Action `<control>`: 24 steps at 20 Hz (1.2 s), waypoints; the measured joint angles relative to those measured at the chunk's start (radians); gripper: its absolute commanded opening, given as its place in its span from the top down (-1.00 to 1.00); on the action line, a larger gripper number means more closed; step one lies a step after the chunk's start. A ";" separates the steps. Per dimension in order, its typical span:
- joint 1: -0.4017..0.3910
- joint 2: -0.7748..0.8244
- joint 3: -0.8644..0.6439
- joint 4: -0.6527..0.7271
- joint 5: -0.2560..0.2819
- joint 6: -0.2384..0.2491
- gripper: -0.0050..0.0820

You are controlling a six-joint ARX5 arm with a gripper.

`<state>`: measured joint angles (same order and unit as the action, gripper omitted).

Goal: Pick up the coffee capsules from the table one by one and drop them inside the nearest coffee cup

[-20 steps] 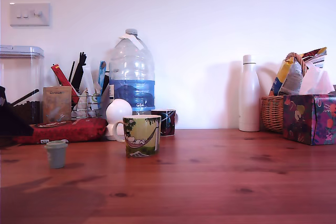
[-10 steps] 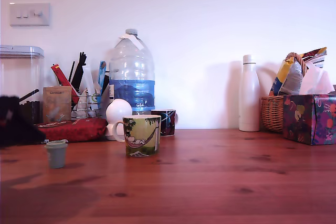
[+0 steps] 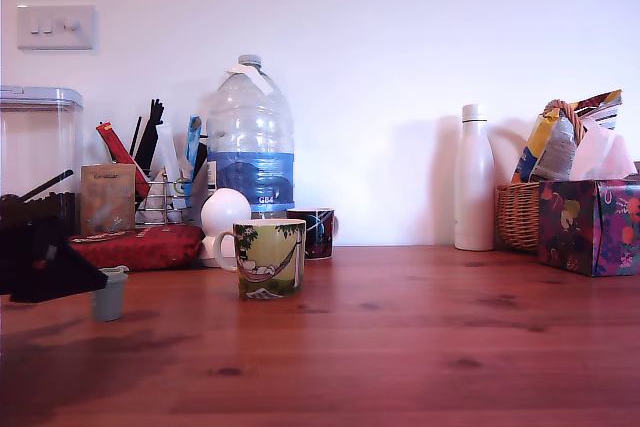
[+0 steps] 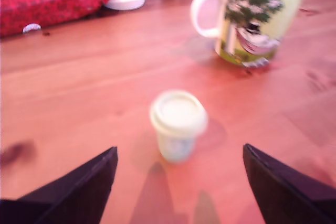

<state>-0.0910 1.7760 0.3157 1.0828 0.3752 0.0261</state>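
Capsule [image 4: 178,124], one, upright on counter [image 4: 79,77] near hammock mug [image 4: 257,19], handle side; claw [image 4: 178,184], jaws spread wide, has advanced to flank it since a second ago, grasp seemingly imminent.

Exterior view: bright, even light, sharp; soft shadows on the wall [image 3: 400,67] behind the bottles. Wrist view: blurred throughout, warm pink cast; capsule [image 4: 178,124] throws a faint near-side shadow.

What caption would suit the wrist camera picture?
Open gripper approaching a small pale coffee capsule standing on the wooden table, the hammock-picture mug beyond.
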 measured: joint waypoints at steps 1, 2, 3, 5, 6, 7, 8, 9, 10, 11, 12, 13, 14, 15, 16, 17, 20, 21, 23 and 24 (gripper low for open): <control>-0.001 0.012 0.014 0.003 0.001 0.000 -0.71; -0.001 0.024 0.025 0.003 0.001 0.000 -0.71; -0.002 0.036 0.034 0.003 0.001 0.000 -0.71; -0.010 0.069 0.057 0.003 0.005 0.000 -0.71; -0.016 0.088 0.072 0.002 0.006 0.000 -0.71; -0.022 0.105 0.086 0.002 0.006 0.000 -0.71; -0.030 0.119 0.098 0.002 0.006 0.000 -0.71; -0.039 0.127 0.108 0.002 0.006 0.000 -0.71; -0.048 0.134 0.118 0.000 0.004 0.000 -0.70; -0.057 0.143 0.132 -0.009 -0.003 0.000 -0.67; -0.063 0.149 0.147 -0.028 -0.013 0.000 -0.60; -0.066 0.153 0.157 -0.043 -0.018 0.000 -0.53; -0.066 0.153 0.159 -0.046 -0.021 0.000 -0.46; -0.066 0.153 0.159 -0.046 -0.026 0.001 -0.35; -0.066 0.153 0.159 -0.048 -0.030 0.002 -0.18; -0.066 0.153 0.159 -0.050 -0.033 0.003 0.05; -0.066 0.153 0.159 -0.050 -0.034 0.003 0.49; -0.066 0.153 0.160 -0.050 -0.034 0.003 0.52; -0.066 0.153 0.162 -0.050 -0.034 0.003 0.52; -0.066 0.153 0.164 -0.050 -0.034 0.003 0.52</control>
<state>-0.1574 1.9285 0.4793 1.0325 0.3412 0.0296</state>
